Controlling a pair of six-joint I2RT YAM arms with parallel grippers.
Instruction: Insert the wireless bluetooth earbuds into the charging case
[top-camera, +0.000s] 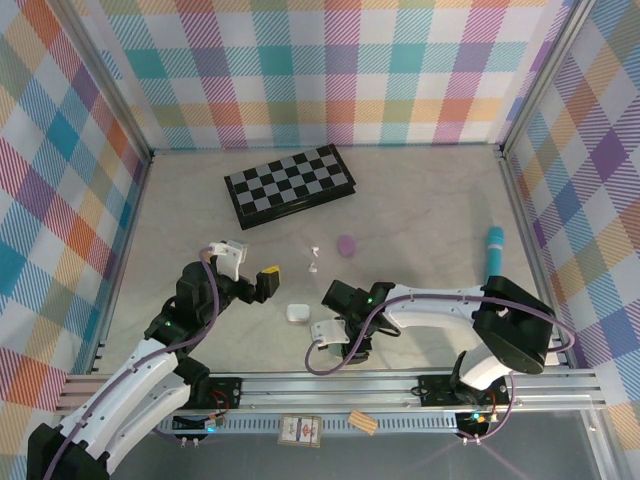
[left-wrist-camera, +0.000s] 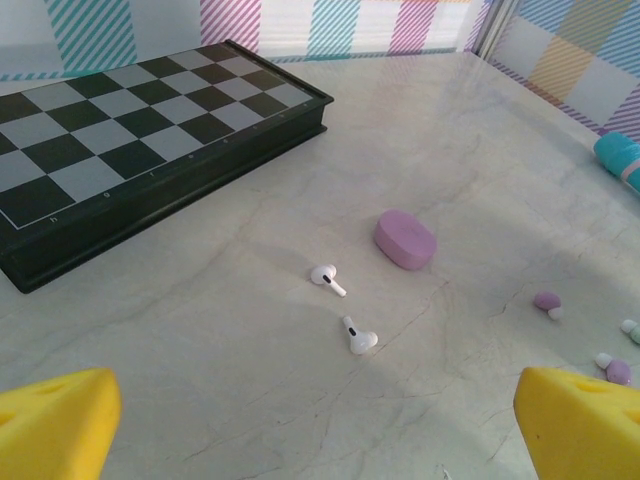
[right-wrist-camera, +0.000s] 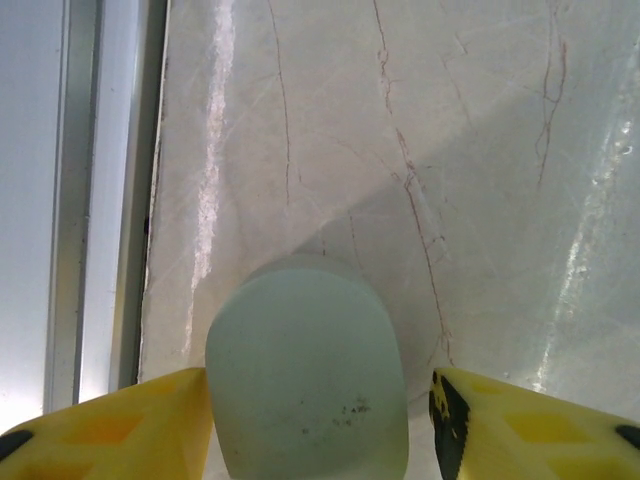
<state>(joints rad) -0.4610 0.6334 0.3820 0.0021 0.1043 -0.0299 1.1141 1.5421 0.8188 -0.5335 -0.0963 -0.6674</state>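
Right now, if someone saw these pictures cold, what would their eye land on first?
Probably the black-and-white chessboard lying closed at the far middle of the table. Next, the pale mint charging case between the yellow fingers of the right gripper, by the near edge. Midway sit a lilac charging case and two loose white earbuds.

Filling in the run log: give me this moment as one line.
left gripper open, empty | right gripper open around mint-green case | white earbuds loose on table
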